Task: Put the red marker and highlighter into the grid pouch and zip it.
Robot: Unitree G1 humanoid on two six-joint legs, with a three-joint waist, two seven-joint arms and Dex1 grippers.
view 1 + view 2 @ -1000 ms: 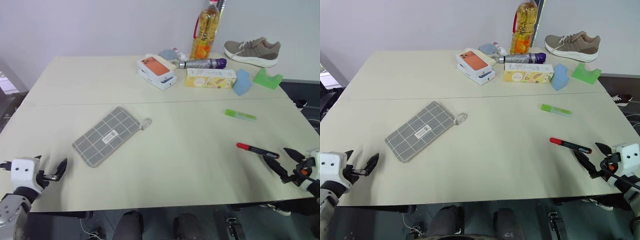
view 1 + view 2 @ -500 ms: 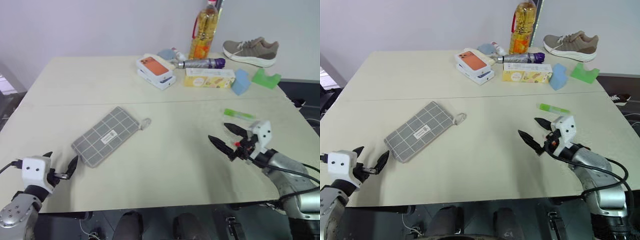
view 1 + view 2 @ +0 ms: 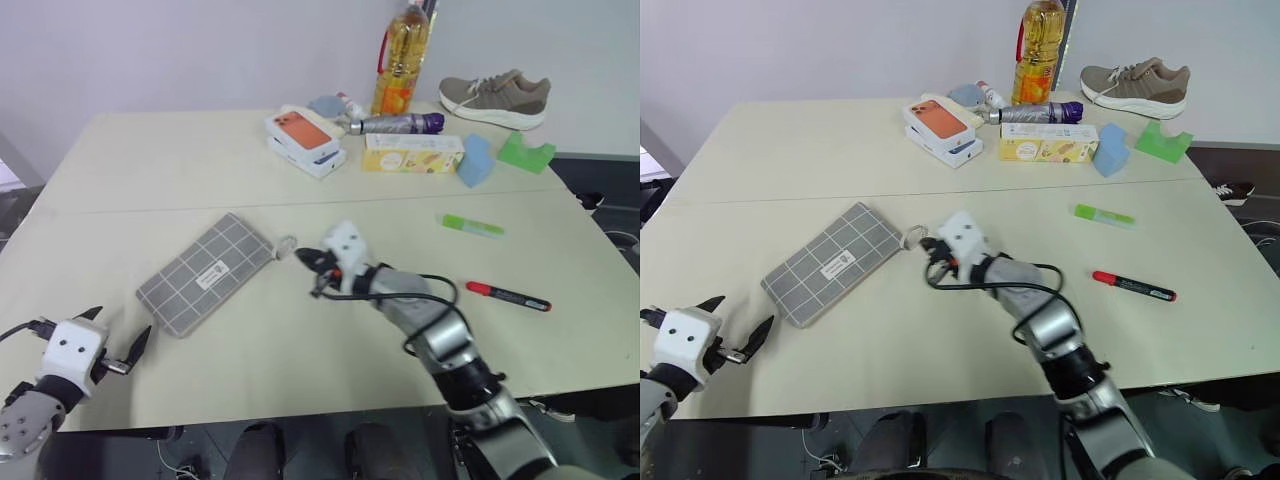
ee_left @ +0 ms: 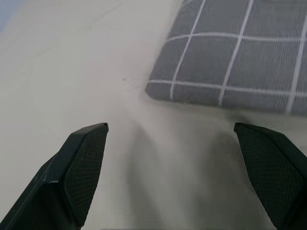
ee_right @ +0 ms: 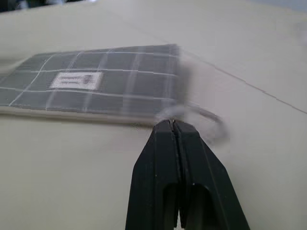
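The grid pouch point(image 3: 205, 272) lies flat on the table at the left, with its ring zipper pull point(image 3: 287, 243) at the right end. My right gripper point(image 3: 308, 262) reaches across the table, and its shut tips point(image 5: 171, 124) sit just short of that ring; I see nothing between them. The red marker point(image 3: 508, 296) lies to the right of that arm. Farther back is the green highlighter point(image 3: 473, 226). My left gripper point(image 3: 120, 330) hovers open by the front left edge, and a corner of the pouch point(image 4: 230, 62) lies just beyond its fingers.
At the back stand an orange-topped phone box point(image 3: 305, 140), an oil bottle point(image 3: 397, 60), a purple-grey cylinder point(image 3: 400, 125), a yellow carton point(image 3: 412, 155), a blue block point(image 3: 475, 162), a green block point(image 3: 527, 153) and a shoe point(image 3: 495, 97).
My right arm swung from the table's right edge leftward, past the marker, to the pouch's zipper pull, and its jaws went from open to shut. The left gripper stayed near its place.
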